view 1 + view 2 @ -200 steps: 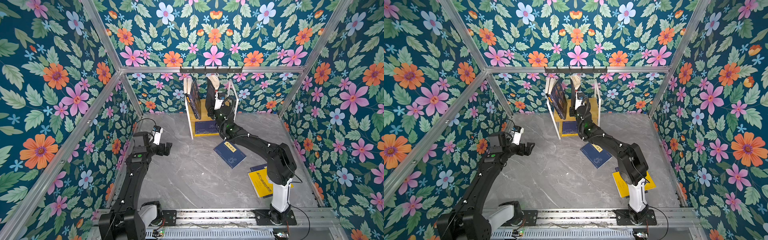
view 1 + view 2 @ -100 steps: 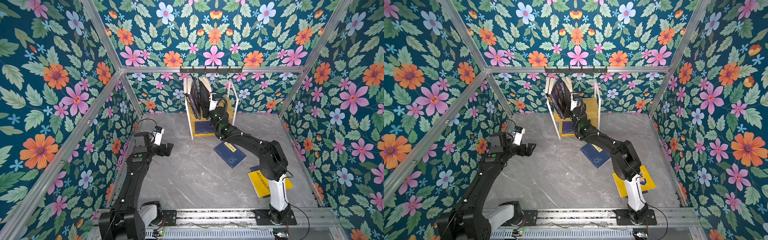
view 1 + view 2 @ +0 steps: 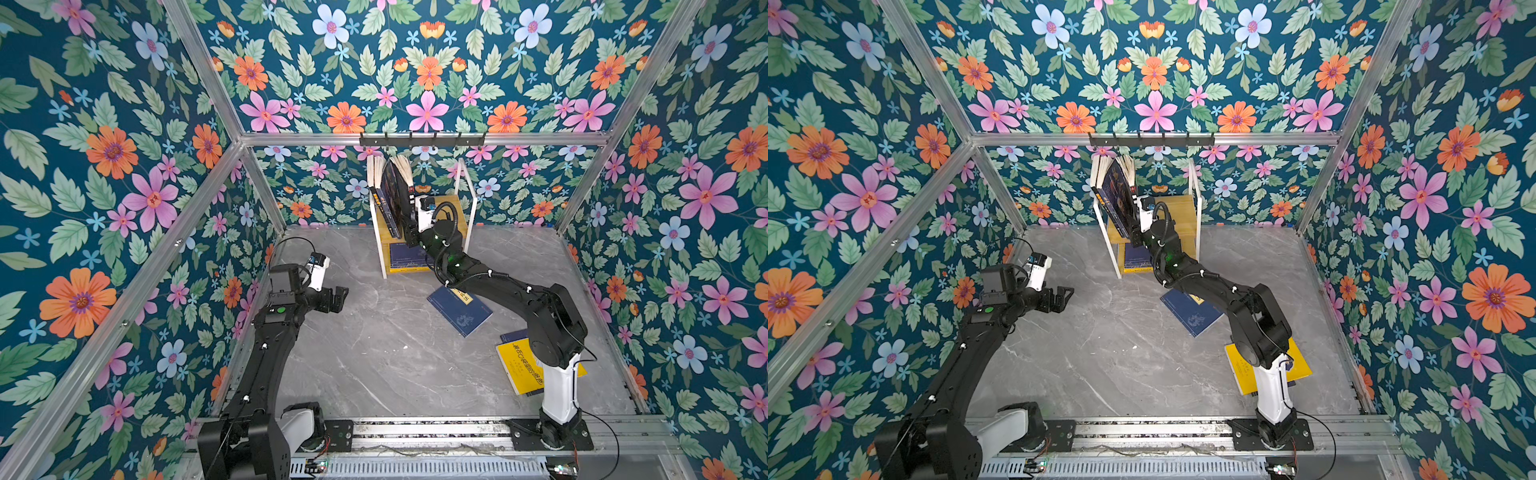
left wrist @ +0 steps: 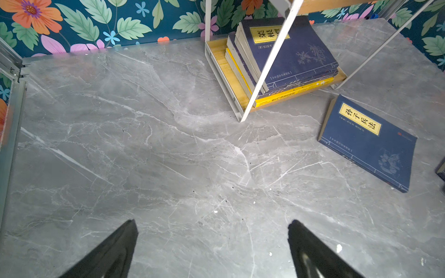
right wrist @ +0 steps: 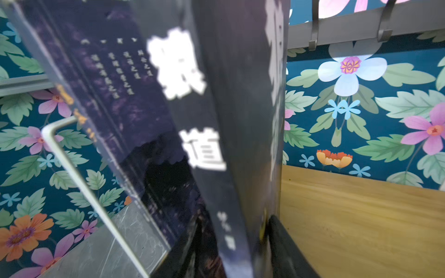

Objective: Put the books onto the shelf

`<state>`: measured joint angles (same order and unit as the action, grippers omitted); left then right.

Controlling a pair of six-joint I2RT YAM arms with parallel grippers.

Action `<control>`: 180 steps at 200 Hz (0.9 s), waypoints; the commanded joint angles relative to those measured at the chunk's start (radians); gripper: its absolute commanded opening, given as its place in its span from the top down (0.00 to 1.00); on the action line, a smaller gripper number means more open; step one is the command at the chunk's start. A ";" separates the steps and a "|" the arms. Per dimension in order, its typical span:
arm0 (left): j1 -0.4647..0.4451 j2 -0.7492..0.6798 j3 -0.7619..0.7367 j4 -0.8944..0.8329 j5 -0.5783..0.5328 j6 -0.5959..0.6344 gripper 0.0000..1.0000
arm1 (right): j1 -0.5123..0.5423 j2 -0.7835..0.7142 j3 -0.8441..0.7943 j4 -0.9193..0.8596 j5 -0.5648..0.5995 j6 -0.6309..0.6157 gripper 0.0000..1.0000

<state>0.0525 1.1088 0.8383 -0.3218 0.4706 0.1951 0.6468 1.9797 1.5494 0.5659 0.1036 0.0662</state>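
The shelf [image 3: 455, 206] [image 3: 1179, 212] stands at the back wall. Upright books [image 3: 380, 187] lean at the left of its top board, and a black book [image 3: 401, 187] [image 5: 236, 120] rests against them. My right gripper [image 3: 411, 226] [image 5: 234, 220] is open, its jaws loosely either side of that book's lower spine. Several navy and yellow books [image 4: 289, 55] lie stacked on the lower board. A navy book [image 3: 461, 309] [image 4: 368, 142] lies on the floor, and a yellow book [image 3: 521, 365] lies beside the right arm's base. My left gripper [image 3: 336, 299] [image 4: 213, 222] hangs open and empty at the left.
A black hook rail [image 3: 422, 139] [image 5: 337, 26] runs along the back wall just above the shelf. Floral walls with aluminium posts close in the grey marble floor [image 3: 374, 353] on three sides. Another dark book's corner [image 3: 513, 336] shows under the yellow one.
My right gripper carried the black book leftward along the top board until it leaned on the upright books, and its jaws have widened. The left arm has stayed put.
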 commanded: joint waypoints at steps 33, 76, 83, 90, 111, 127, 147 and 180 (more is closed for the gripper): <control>0.002 0.004 0.010 0.003 0.014 -0.008 0.00 | -0.006 -0.060 -0.055 0.024 -0.195 -0.068 0.50; 0.003 0.000 0.010 -0.006 0.005 -0.005 0.00 | -0.016 -0.132 -0.126 -0.004 -0.303 -0.102 0.36; 0.003 -0.002 0.016 -0.008 0.008 -0.010 0.00 | -0.021 -0.148 -0.135 -0.029 -0.330 -0.122 0.35; 0.003 -0.005 0.016 -0.007 0.012 -0.014 0.00 | -0.031 -0.163 -0.143 -0.051 -0.360 -0.132 0.33; 0.003 0.008 0.013 0.000 0.025 -0.014 0.00 | -0.085 -0.186 -0.153 -0.085 -0.469 -0.082 0.31; 0.003 0.011 0.020 -0.001 0.028 -0.027 0.00 | -0.121 -0.193 -0.144 -0.124 -0.524 -0.064 0.29; 0.002 0.001 0.009 0.001 0.035 -0.015 0.00 | -0.147 -0.176 -0.108 -0.216 -0.580 -0.118 0.23; 0.003 0.002 0.021 -0.010 0.026 -0.017 0.00 | -0.188 -0.112 -0.051 -0.240 -0.716 -0.109 0.18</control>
<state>0.0536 1.1137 0.8490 -0.3305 0.4896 0.1818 0.4820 1.8347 1.4715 0.3614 -0.4793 -0.0368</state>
